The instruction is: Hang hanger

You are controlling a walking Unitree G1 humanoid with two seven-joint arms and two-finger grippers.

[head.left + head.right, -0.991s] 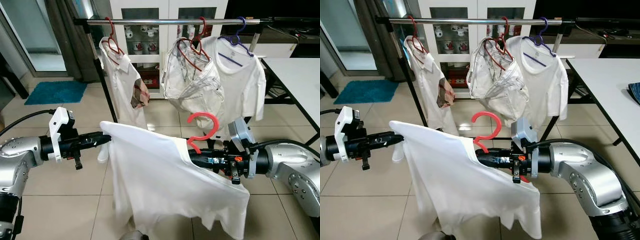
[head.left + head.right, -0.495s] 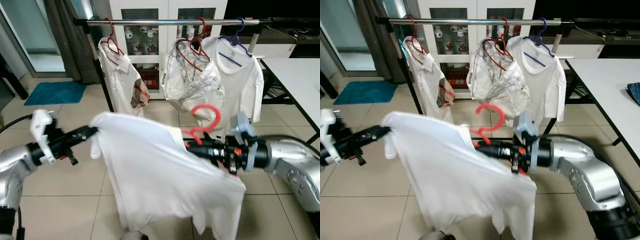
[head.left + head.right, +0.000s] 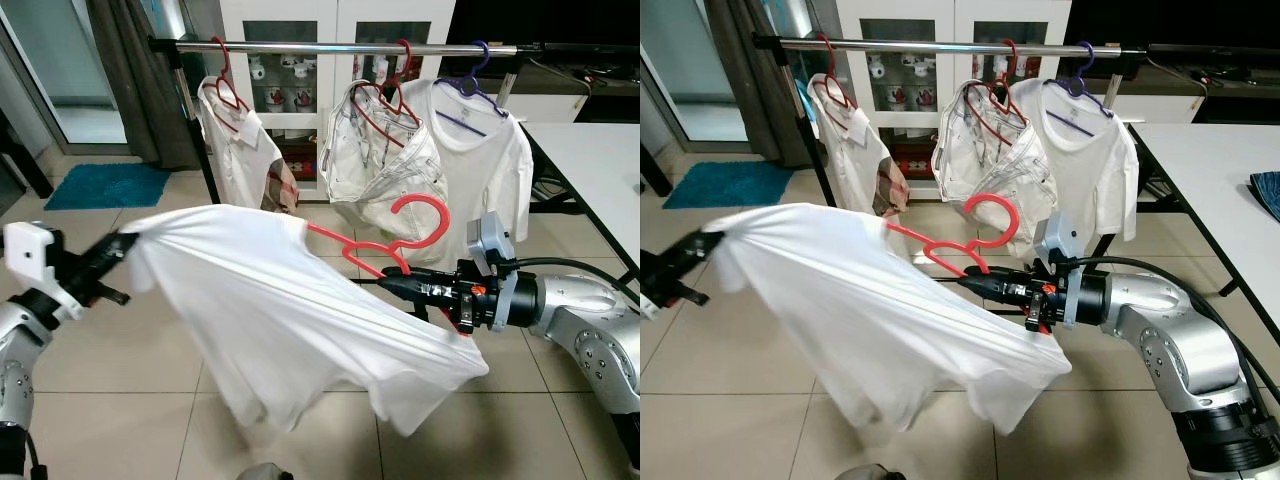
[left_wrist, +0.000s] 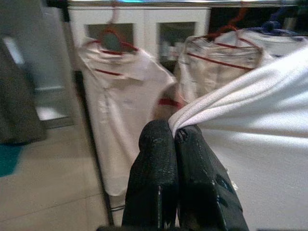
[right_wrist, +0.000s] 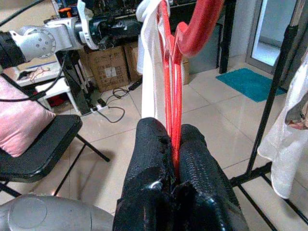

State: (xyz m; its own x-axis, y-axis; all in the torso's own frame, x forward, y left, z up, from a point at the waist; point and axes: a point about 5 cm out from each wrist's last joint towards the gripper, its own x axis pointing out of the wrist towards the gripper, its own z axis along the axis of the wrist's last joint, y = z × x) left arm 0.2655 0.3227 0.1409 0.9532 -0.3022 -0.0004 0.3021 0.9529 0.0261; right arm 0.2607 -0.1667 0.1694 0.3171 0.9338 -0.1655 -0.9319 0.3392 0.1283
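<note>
R gripper [image 3: 388, 283] pinches curved red hanger [image 3: 395, 240]; L gripper [image 4: 175, 133] clamps soft white tee [image 3: 270, 310].

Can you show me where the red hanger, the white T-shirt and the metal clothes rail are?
red hanger [image 3: 425, 215], left eye view, on its curved hook.
white T-shirt [image 3: 270, 310], left eye view, mid-cloth.
metal clothes rail [image 3: 300, 47], left eye view, bare stretch of bar.
</note>
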